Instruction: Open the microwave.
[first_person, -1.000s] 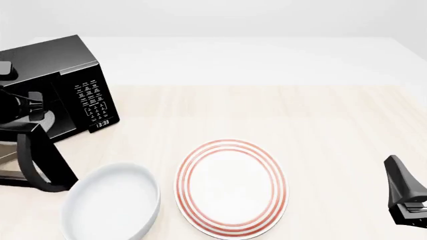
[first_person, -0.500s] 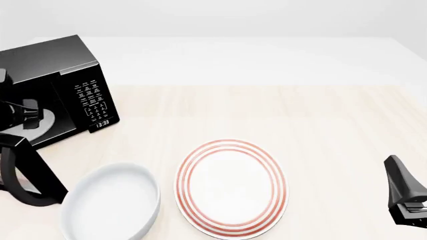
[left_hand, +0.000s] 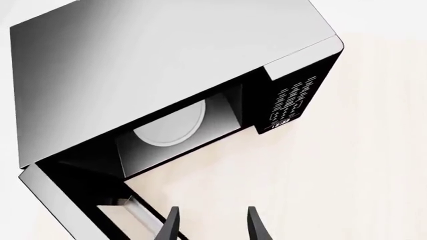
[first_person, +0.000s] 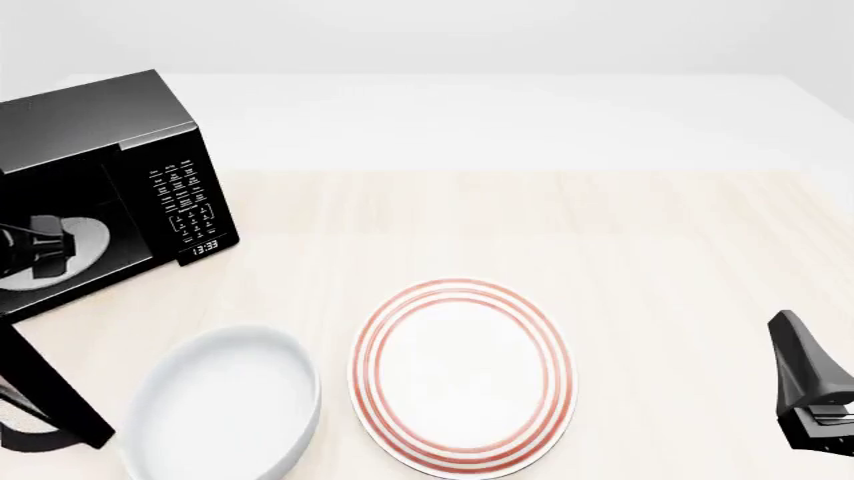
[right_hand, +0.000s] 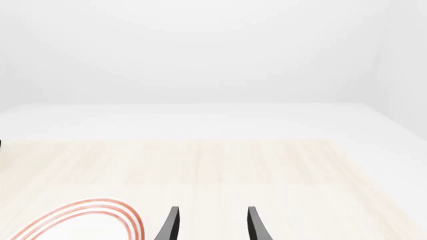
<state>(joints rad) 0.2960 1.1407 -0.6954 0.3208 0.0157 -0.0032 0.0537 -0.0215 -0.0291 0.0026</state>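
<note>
The microwave (first_person: 107, 130) is a glossy black box at the far left of the table. Its door (first_person: 54, 385) stands swung wide open toward me. The cavity shows the pale turntable (first_person: 74, 243), with the keypad (first_person: 187, 200) beside it. In the left wrist view the microwave (left_hand: 153, 60) is seen from above, with turntable (left_hand: 170, 125) and open door (left_hand: 80, 200). My left gripper (left_hand: 212, 229) is open and empty, beside the door's free edge. In the front view only a dark part of the left arm (first_person: 30, 250) shows. My right gripper (first_person: 807, 385) (right_hand: 212, 227) is open and empty at the near right.
A white bowl (first_person: 227, 405) sits near the front, just right of the open door. A red-ringed plate (first_person: 463, 375) lies beside it at front centre, and its rim also shows in the right wrist view (right_hand: 87, 215).
The microwave door has swung further open toward the front left. The left arm has drawn back toward the left edge of the view. The right arm has not moved.
</note>
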